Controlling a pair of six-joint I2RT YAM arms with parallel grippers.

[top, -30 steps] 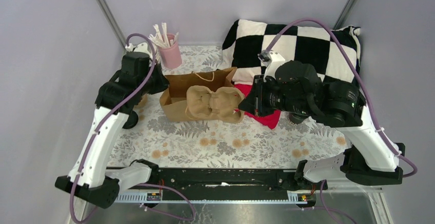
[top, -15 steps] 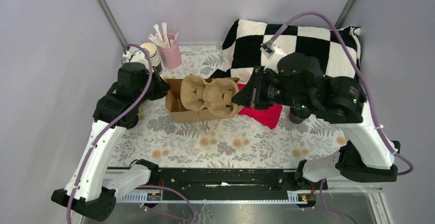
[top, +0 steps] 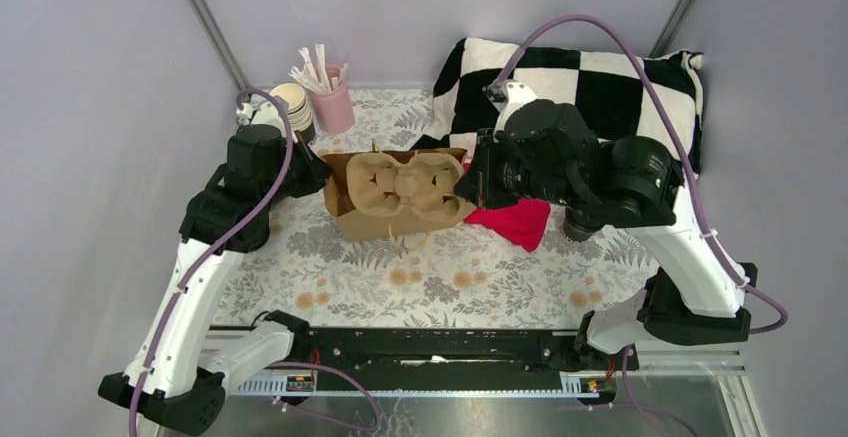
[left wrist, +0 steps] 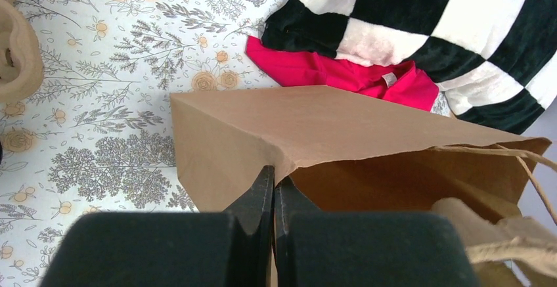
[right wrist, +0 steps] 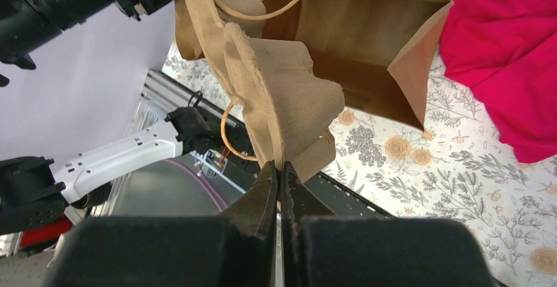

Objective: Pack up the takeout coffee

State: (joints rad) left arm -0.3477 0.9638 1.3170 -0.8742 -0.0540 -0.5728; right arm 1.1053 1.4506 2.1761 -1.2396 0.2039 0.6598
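The brown paper bag [top: 365,221] stands at mid-table with its mouth open. My left gripper [top: 318,172] is shut on the bag's left rim, and in the left wrist view the gripper [left wrist: 273,175] pinches the paper edge of the bag [left wrist: 315,123]. My right gripper [top: 465,189] is shut on a tan cardboard cup carrier [top: 400,182] and holds it over the bag's mouth. In the right wrist view the gripper [right wrist: 278,167] grips the edge of the carrier [right wrist: 276,96] in front of the open bag [right wrist: 368,44]. A dark round thing [top: 577,228], perhaps the coffee, shows partly under the right arm.
A stack of lidless cups [top: 293,105] and a pink cup of straws [top: 331,105] stand at the back left. A black-and-white checked pillow [top: 600,82] lies at the back right. A red cloth [top: 515,222] lies right of the bag.
The right gripper has carried the cup carrier slightly back and left, keeping it over the bag's mouth. The bag has turned more upright in the left gripper's hold.
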